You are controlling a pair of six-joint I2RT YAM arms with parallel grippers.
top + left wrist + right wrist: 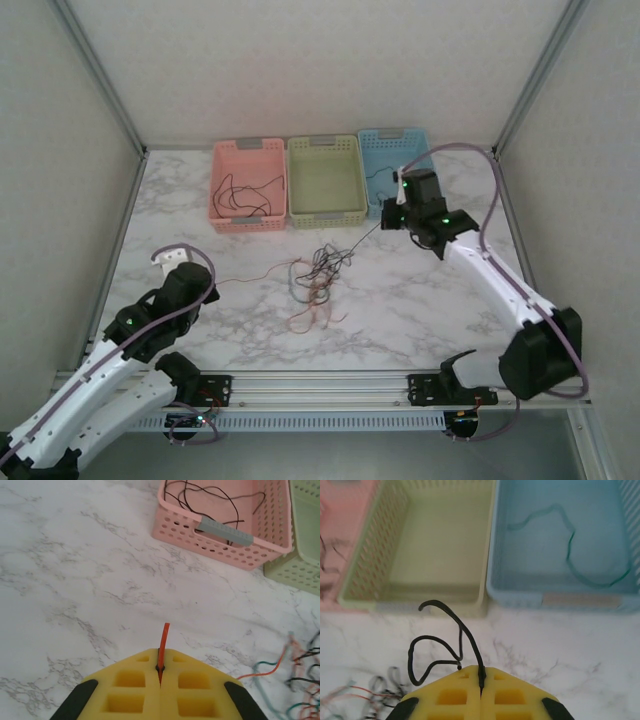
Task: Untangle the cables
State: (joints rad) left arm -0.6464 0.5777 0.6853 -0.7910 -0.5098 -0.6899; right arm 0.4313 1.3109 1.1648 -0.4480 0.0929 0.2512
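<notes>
A tangle of thin cables [318,280] in black, orange and green lies mid-table. My left gripper [161,666] is shut on an orange cable [163,639], whose tip pokes out past the yellow pads; the same orange cable [250,279] runs slack from my left gripper [172,260] to the tangle. My right gripper [481,672] is shut on a black cable [451,630] that loops to its left. A black strand [360,238] runs from the tangle up to my right gripper [392,215], in front of the baskets.
Three baskets stand along the back: a pink basket [248,186] holding a black cable [215,495], an empty green basket [325,178], and a blue basket [560,592] holding a green cable [570,545]. Cage posts frame the table's sides.
</notes>
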